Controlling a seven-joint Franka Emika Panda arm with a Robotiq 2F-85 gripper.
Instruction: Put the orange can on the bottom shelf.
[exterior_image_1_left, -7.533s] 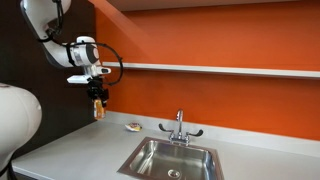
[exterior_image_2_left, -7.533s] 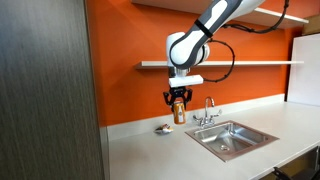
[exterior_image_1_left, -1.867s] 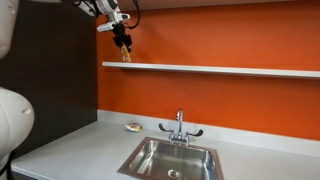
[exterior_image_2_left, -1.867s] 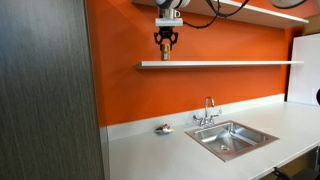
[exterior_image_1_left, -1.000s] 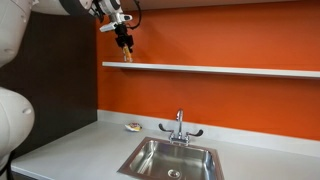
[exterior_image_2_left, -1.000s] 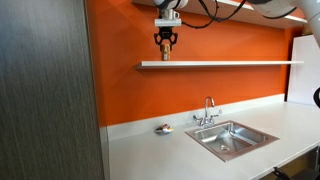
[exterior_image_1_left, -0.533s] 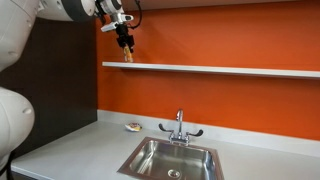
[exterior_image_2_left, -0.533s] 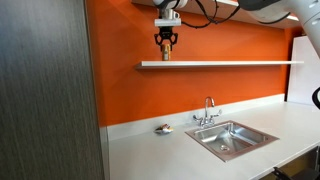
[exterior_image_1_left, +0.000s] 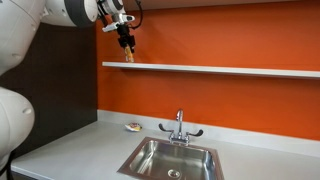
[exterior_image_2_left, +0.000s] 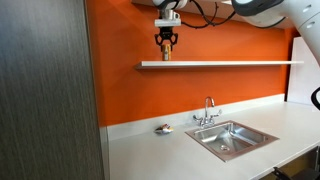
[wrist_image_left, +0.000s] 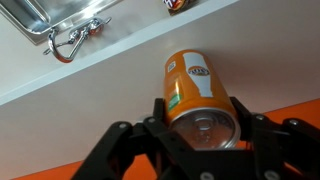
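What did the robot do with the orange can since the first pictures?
The gripper lifted the orange can from just above the counter up to the bottom shelf, and still grips it. In the last seconds it barely moved. The sink, faucet and small object stayed put.

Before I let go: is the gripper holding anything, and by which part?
The gripper holds the orange can, jaws clamped on its sides near the top end.
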